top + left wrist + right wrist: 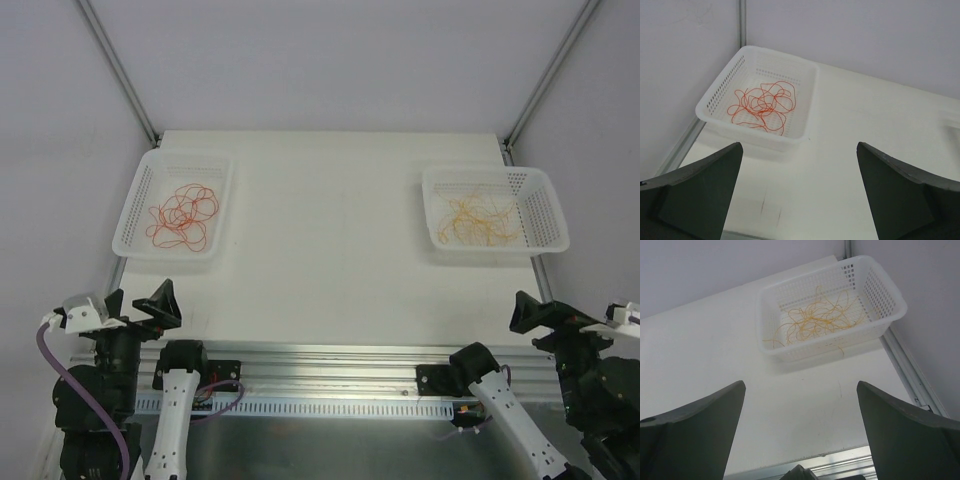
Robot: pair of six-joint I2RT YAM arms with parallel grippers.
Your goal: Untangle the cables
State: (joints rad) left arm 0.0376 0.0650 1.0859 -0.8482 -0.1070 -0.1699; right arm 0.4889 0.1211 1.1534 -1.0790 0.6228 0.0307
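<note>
**Two tangles, two baskets, one arm facing each**

Here are the red cables (762,106), a loose knot of curly loops on the floor of the left basket (810,100) at the table's far left. No clear long axis, just a sprawl running slightly along the basket's length. Opposite them, the yellow-orange cables (815,320) sit bunched in the right basket (890,295), with a few stray ends trailing toward its near wall.

The baskets sit well apart on the white table (330,220), so reach looks to be the deciding factor.

The left gripper (799,147) hovers at the near edge with its jaws spread wide and nothing between them. The red tangle lies ahead of it and off to the left, well clear of the fingers.

The right gripper (800,385) is just as wide open and just as empty, and the yellow tangle is ahead, slightly right.

Each arm is plainly nearer its own basket, so a forward-and-down reach over the near wall is what either would need.
</note>
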